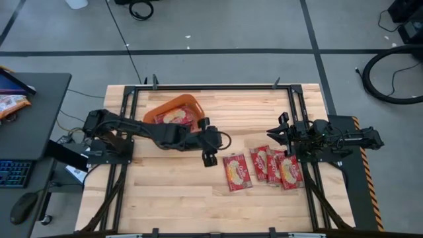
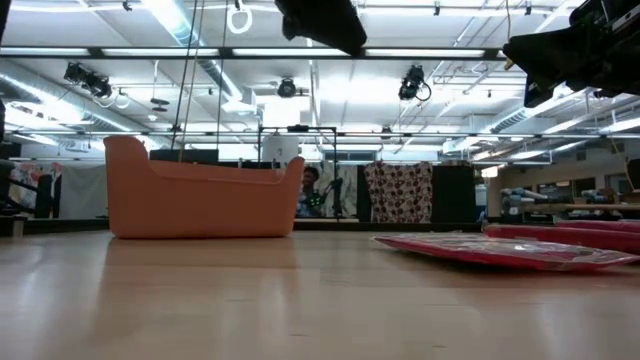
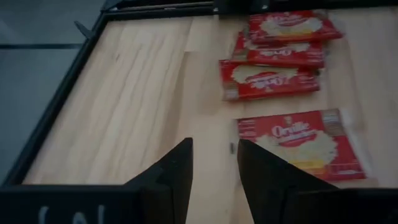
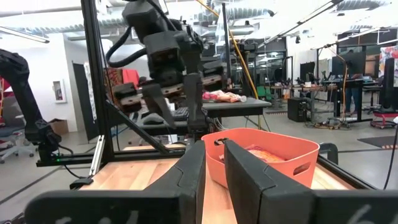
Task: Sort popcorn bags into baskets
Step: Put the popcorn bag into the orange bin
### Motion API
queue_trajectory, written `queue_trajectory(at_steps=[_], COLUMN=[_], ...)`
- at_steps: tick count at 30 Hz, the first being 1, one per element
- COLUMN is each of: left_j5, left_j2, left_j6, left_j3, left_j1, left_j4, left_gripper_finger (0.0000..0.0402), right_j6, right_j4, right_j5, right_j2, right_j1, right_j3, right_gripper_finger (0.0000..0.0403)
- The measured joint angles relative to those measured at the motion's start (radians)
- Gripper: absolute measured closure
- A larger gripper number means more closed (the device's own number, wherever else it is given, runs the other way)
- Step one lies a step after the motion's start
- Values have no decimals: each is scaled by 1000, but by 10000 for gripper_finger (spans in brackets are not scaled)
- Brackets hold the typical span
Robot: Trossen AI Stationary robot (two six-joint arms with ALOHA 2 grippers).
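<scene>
Several red popcorn bags lie flat on the table's right half: the nearest [image 1: 238, 172] [image 3: 298, 142], then overlapping ones [image 1: 262, 162] [image 1: 289, 170] [image 3: 271, 79]. More bags [image 1: 174, 117] [image 4: 266, 154] lie inside the orange basket [image 1: 153, 113] [image 2: 200, 200] [image 4: 292, 163] at the far left-centre. My left gripper [image 1: 209, 157] [image 3: 214, 158] hovers open and empty above bare wood, just left of the nearest bag. My right gripper [image 1: 277, 129] [image 4: 213, 158] waits open at the right edge, raised, pointing toward the basket.
A black metal frame [image 1: 211, 86] borders the table on all sides. Bare wood [image 1: 165, 192] stretches across the near-left part. A side desk with a keyboard [image 1: 16, 173] stands left of the table.
</scene>
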Motion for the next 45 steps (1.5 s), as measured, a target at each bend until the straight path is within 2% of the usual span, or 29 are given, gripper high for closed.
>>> queue_trajectory(at_steps=[4,12,21,30,35,45], left_j5=[10,47,171,200,194,191], left_j2=[43,174,253,326,385,407], left_j6=[-62,-8,-72,-102,-49,103], left_j3=[0,0,3,143,215,215], left_j1=[-25,-84,-84,-108,-124,-125], left_j4=[-6,12,30,-6,-40,-96], left_gripper_finger=[269,269,269,269,269,269], right_j6=[0,0,0,0,0,0], right_j4=[0,0,1,10,19,31], right_j5=[0,0,0,1,2,0], right_j2=[0,0,0,6,11,16], right_j1=[0,0,0,0,0,0], right_j3=[0,0,0,0,0,0], right_gripper_finger=[337,337,337,337,337,337])
